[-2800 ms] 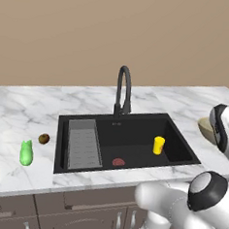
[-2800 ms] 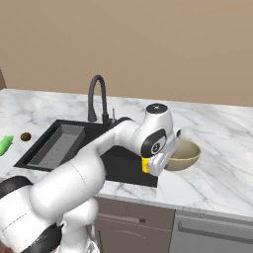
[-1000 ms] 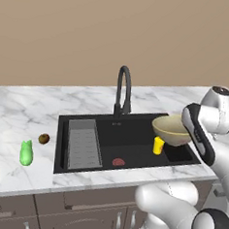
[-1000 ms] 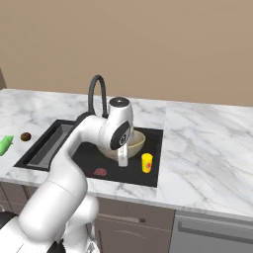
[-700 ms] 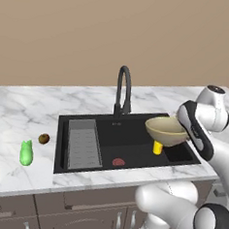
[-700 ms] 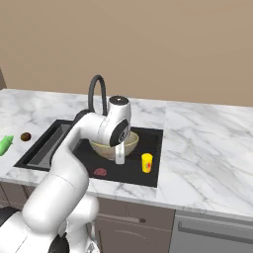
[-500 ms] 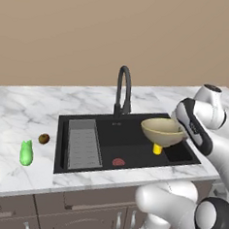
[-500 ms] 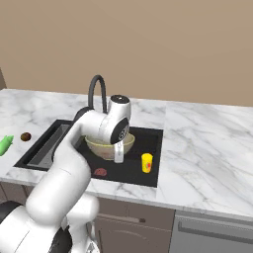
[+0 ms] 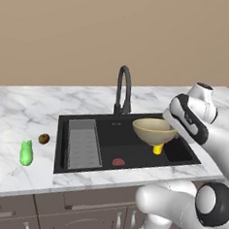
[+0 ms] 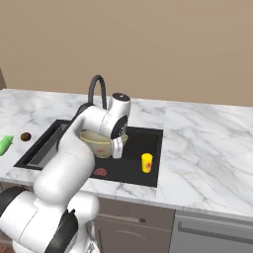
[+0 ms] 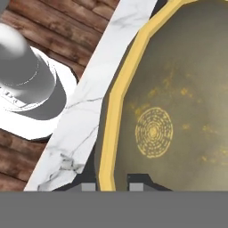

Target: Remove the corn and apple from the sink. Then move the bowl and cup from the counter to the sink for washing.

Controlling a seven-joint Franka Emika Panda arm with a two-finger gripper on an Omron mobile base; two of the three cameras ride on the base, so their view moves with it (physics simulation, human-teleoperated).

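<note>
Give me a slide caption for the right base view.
Gripper carries the bowl above the sink, cup already standing inside, corn and apple out on the counter.

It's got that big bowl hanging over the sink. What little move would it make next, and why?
Probably lower it straight down and let go. The gripper pinches the bowl by its rim, held in the air above the black sink. The cup already stands in the basin to one side, so the floor beneath looks free.
</note>
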